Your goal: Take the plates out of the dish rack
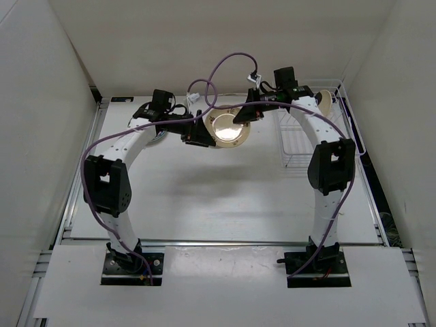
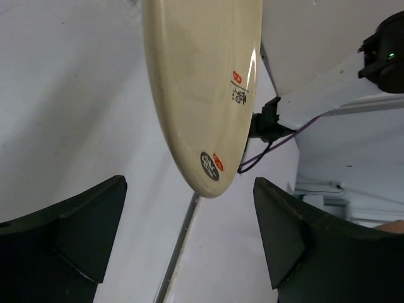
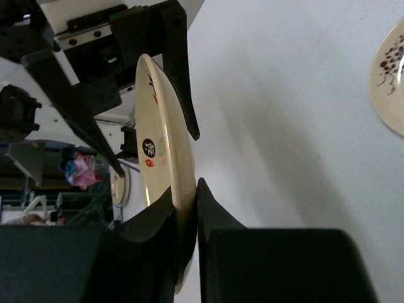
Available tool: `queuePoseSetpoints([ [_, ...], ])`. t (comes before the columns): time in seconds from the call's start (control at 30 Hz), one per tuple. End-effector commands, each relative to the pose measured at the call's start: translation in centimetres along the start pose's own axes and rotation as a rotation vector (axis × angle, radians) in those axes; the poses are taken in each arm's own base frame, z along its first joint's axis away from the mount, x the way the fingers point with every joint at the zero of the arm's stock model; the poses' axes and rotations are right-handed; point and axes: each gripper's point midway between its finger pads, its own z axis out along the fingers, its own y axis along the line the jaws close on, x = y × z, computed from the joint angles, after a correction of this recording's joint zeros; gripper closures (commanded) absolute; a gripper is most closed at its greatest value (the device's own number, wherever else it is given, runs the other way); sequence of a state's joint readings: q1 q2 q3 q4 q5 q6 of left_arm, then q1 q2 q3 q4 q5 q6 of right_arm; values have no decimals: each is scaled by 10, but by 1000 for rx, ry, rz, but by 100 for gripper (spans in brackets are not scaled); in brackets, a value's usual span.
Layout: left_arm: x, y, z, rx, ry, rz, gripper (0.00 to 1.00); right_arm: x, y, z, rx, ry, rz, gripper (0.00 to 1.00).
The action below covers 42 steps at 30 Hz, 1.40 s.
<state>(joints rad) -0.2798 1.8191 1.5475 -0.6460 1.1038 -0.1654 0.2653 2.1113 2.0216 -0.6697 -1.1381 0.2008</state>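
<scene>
My right gripper (image 1: 240,117) is shut on the rim of a patterned cream plate (image 1: 228,128) and holds it on edge above the middle back of the table. The right wrist view shows the plate (image 3: 161,145) pinched between my right gripper's (image 3: 196,208) jaws. My left gripper (image 1: 197,136) is open, its fingers on either side of the plate's far edge. In the left wrist view the plate (image 2: 202,95) hangs just beyond the open left gripper (image 2: 189,233), not touching it. The white wire dish rack (image 1: 300,146) stands at the back right, with one tan plate (image 1: 325,102) upright in it.
A white plate with a dark pattern (image 3: 391,76) lies flat on the table; in the top view it is mostly hidden under the left arm (image 1: 160,138). Purple cables loop above both wrists. White walls close in the table on three sides.
</scene>
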Motion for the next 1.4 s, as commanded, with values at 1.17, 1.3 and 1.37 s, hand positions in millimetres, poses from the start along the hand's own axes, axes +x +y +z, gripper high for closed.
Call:
queuePoseSetpoints([
  [1.17, -64, 30, 0, -240, -236, -174, 90, 6, -28, -13, 80, -18, 63, 27],
  [1.3, -59, 60, 6, -281, -242, -305, 90, 8, -23, -43, 128, -57, 61, 27],
  [1.37, -69, 66, 5, -278, -261, -327, 90, 15, -16, -50, 145, -62, 61, 27],
])
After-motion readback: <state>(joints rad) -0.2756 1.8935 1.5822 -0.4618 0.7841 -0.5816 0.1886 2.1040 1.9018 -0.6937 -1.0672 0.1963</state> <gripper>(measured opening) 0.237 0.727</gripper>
